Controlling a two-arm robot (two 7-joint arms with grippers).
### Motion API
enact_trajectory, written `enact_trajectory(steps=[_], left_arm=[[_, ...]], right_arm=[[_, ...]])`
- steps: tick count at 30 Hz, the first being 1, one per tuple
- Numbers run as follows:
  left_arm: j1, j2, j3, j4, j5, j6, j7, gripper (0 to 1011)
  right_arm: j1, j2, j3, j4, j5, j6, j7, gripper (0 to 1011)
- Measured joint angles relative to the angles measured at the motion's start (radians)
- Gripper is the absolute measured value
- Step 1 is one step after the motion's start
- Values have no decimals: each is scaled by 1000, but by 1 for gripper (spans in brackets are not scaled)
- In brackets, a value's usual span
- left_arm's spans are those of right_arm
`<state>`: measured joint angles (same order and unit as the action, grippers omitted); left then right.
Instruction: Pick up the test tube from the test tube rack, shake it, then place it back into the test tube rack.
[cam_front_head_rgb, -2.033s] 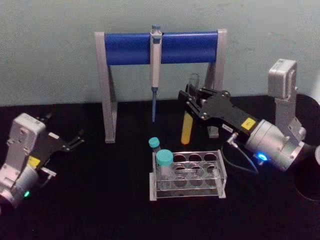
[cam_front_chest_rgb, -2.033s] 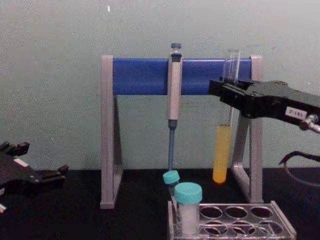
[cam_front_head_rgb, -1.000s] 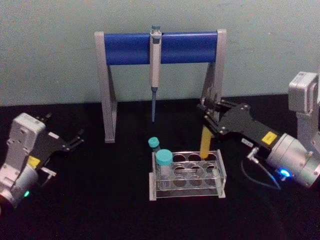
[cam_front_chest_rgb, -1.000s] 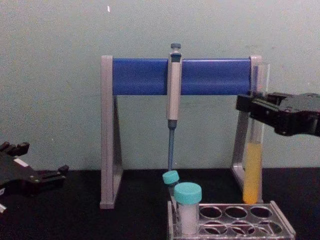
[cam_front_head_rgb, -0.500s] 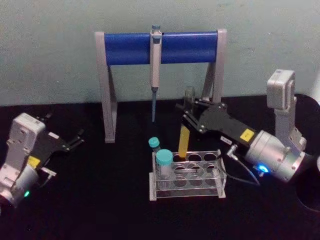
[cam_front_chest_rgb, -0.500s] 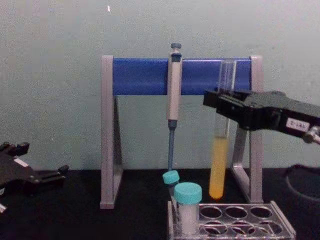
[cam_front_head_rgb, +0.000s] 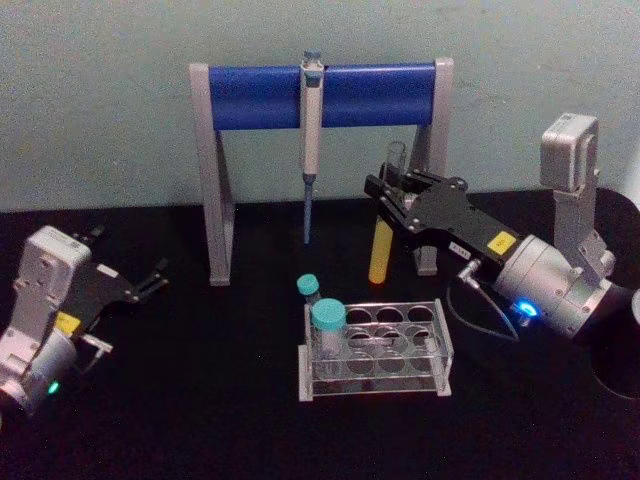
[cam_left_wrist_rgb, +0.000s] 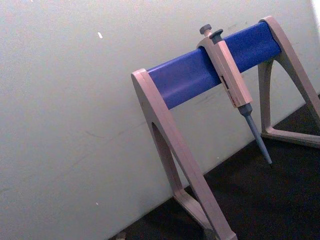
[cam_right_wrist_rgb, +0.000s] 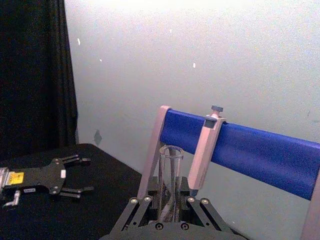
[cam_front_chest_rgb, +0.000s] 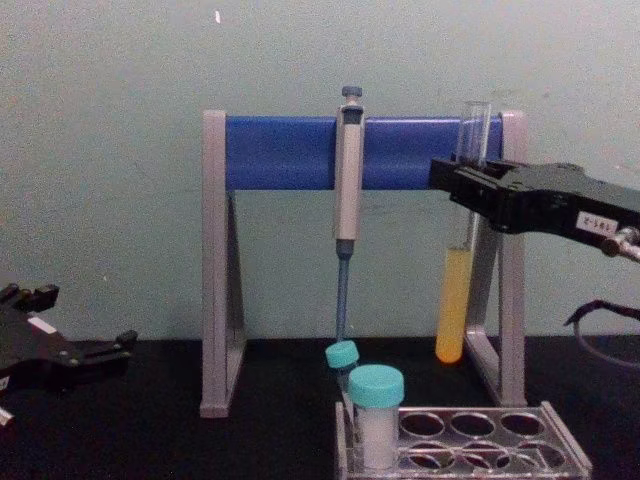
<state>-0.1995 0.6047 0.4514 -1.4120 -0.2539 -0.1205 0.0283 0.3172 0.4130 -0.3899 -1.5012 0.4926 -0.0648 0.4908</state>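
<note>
The test tube (cam_front_head_rgb: 381, 255) is a clear glass tube with yellow-orange liquid in its lower part. It hangs upright in the air, behind and above the test tube rack (cam_front_head_rgb: 441, 343), with my right gripper (cam_front_head_rgb: 393, 196) shut on its upper part. In the chest view the test tube (cam_front_chest_rgb: 453, 305) has its bottom well above the test tube rack (cam_front_chest_rgb: 563, 441), held by my right gripper (cam_front_chest_rgb: 464, 190). The right wrist view shows the test tube's open top (cam_right_wrist_rgb: 170, 165) between the fingers. My left gripper (cam_front_head_rgb: 152, 282) rests open at the far left.
A grey-and-blue pipette stand (cam_front_head_rgb: 260, 97) with a hanging pipette (cam_front_head_rgb: 310, 120) stands right behind the tube. Two teal-capped vials (cam_front_head_rgb: 328, 320) (cam_front_head_rgb: 308, 288) sit at the rack's left end. A dark round object (cam_front_head_rgb: 620, 350) lies at the right edge.
The right gripper has swung the tube side to side, and up and down, over the last two seconds. Since half a second ago it has moved up and a little right. The left arm has stayed still.
</note>
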Motion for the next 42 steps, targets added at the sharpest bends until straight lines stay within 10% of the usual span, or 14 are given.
enact_trajectory(steps=[26, 42], left_arm=[[0, 0, 0, 0, 0, 0, 0, 1001], [0, 0, 0, 0, 0, 0, 0, 1001]], right_arm=[[-162, 85, 63, -164, 13, 33, -18, 237], [-69, 15, -4, -77, 32, 17, 16, 237]])
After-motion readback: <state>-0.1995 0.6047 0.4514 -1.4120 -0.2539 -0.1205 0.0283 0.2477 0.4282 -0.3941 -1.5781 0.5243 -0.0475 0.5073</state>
